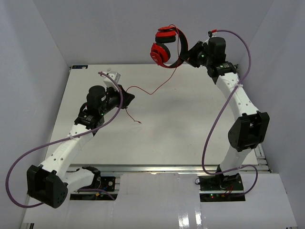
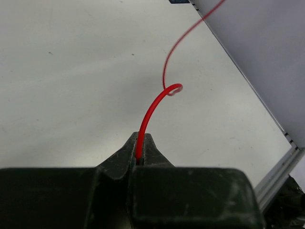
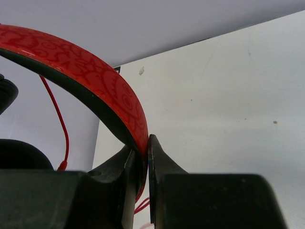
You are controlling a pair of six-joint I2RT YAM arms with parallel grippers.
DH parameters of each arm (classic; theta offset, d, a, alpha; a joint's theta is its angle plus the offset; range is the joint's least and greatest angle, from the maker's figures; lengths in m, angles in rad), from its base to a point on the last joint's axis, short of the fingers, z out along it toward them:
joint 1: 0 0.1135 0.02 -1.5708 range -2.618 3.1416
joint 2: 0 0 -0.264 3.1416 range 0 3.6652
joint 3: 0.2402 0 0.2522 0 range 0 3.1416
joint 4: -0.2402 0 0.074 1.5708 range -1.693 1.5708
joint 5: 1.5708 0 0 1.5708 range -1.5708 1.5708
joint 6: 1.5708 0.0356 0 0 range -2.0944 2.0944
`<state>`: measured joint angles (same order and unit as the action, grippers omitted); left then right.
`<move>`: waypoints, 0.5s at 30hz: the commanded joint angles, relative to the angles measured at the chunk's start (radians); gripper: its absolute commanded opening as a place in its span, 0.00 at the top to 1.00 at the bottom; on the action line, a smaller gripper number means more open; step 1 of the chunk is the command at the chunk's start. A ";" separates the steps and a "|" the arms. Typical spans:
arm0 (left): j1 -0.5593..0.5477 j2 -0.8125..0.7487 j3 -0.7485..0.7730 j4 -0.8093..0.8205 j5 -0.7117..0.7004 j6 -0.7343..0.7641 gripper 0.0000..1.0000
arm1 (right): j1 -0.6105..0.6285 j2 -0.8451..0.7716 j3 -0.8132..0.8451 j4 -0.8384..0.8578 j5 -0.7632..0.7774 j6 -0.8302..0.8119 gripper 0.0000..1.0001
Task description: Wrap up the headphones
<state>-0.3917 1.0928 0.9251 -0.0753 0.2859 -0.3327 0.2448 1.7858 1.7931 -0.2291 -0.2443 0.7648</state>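
Observation:
The red headphones (image 1: 166,45) hang in the air at the back of the table, held by the band. My right gripper (image 1: 189,56) is shut on the red band (image 3: 102,83); a black ear pad (image 3: 19,155) shows at the lower left of the right wrist view. The thin red cord (image 1: 157,86) runs down from the cups and across the table to my left gripper (image 1: 127,98). That gripper is shut on the cord (image 2: 147,117), which curls in a small loop just ahead of the jaws. The cord's free end (image 1: 137,121) hangs in the air.
The white table (image 1: 181,129) is enclosed by white walls at the left, back and right. Its metal edge rail (image 2: 279,174) shows at the right in the left wrist view. Purple arm cables (image 1: 224,102) loop beside both arms.

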 commanded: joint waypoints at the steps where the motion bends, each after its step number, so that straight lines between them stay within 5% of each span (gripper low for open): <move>1: 0.071 0.048 0.083 0.109 0.159 0.077 1.00 | -0.026 -0.081 -0.076 0.130 -0.109 -0.057 0.92; 8: 0.123 0.100 0.175 0.202 0.349 0.080 1.00 | -0.047 -0.120 -0.119 0.134 -0.121 -0.144 0.92; 15: 0.184 0.114 0.182 0.269 0.374 0.040 1.00 | -0.061 -0.148 -0.145 0.160 -0.168 -0.191 0.92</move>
<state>-0.2514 1.2083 1.0874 0.1198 0.6015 -0.2714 0.1963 1.7229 1.6509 -0.1980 -0.3306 0.5995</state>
